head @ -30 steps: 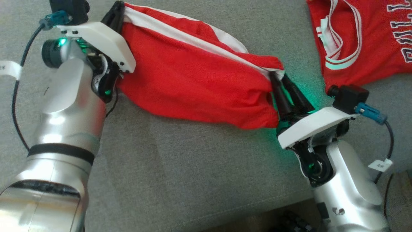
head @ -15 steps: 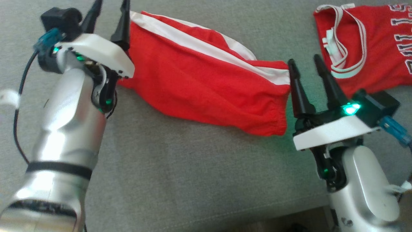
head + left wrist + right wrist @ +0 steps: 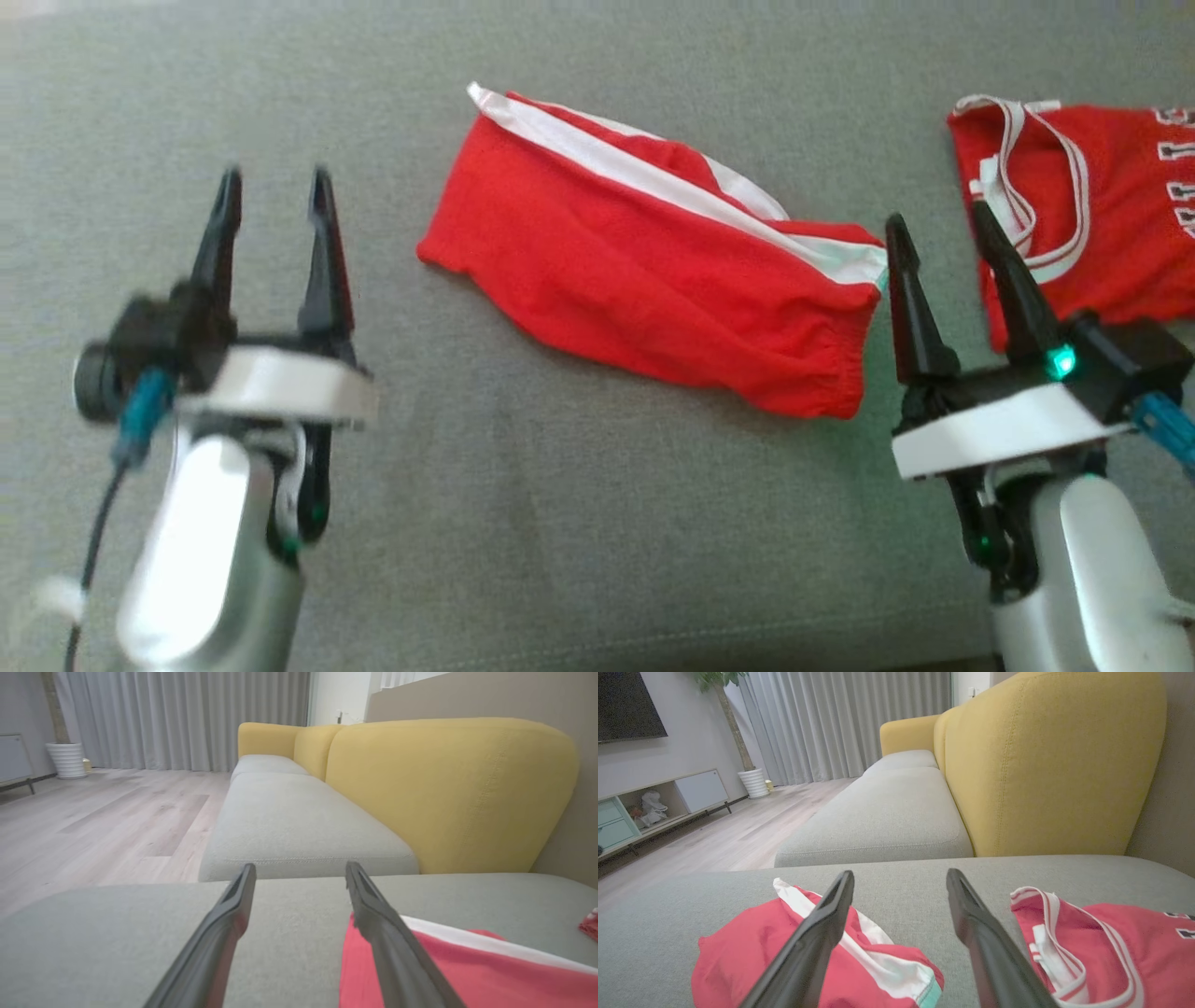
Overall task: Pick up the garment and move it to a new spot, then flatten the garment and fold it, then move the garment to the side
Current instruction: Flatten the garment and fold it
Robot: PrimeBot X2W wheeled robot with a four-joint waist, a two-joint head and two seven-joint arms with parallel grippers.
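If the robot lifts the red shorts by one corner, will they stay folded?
Probably not: the red shorts lie limp and wrinkled at the gathered waistband, so they would likely droop and unfold. They look thin and light, lying flat on the grey sofa cushion. Pushed, they may bunch on that rough fabric.

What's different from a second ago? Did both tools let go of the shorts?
Yes. The left tool and right tool released the ends of the red shorts, opened, and rose. The shorts lie where they were on the grey cushion, and the red jersey stays at the right.
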